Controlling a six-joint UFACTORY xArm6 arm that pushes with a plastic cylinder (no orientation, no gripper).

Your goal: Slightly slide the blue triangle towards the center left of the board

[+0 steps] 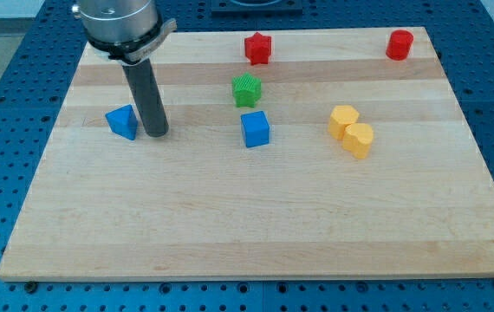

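Flanking blue triangle (122, 122): my tip (156, 134).

Blue triangle (122, 122) lies flat, seemingly wedge-shaped, at the board's left.

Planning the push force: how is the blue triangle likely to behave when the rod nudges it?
The blue triangle sits flat on the smooth wooden board, so it will probably slide, not roll. It looks small and rigid, likely light. My tip is just to its right in the view; an off-centre push against its angled sides may turn it.
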